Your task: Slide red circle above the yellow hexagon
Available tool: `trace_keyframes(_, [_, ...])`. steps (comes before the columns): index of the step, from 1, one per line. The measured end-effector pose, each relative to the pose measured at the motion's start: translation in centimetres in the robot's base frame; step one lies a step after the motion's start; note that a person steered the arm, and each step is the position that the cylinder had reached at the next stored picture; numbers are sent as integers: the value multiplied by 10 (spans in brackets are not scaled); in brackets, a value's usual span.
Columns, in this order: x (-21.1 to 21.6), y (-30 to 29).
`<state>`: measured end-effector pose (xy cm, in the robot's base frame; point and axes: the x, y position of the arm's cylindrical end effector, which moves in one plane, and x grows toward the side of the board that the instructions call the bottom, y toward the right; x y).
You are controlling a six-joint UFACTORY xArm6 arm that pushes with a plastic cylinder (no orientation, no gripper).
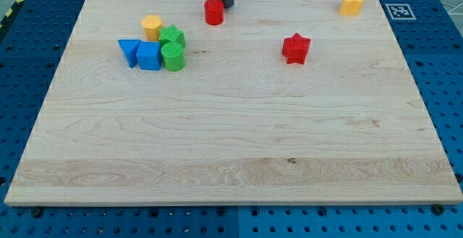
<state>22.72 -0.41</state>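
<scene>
Red circle near the top edge, my tip just behind it.

The red round cylinder block [213, 11] sits on the pale wooden board [231, 137], right of the yellow hexagon block [151, 27]. My tip [226, 5], a bare dark rod with no claw to spread or close, stands at its upper right. Green blocks [172, 48] and blue blocks [141, 53] cluster below the hexagon; a red star block [296, 48] and a second yellow block [351, 3] lie apart.

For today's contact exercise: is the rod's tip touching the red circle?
Cannot tell. In the camera view my tip sits right beside the red circle, at its upper right, with no plain gap or contact.
</scene>
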Motion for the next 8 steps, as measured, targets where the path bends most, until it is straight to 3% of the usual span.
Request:
trace_keyframes(2, [26, 15])
trace_keyframes(8, [16, -92])
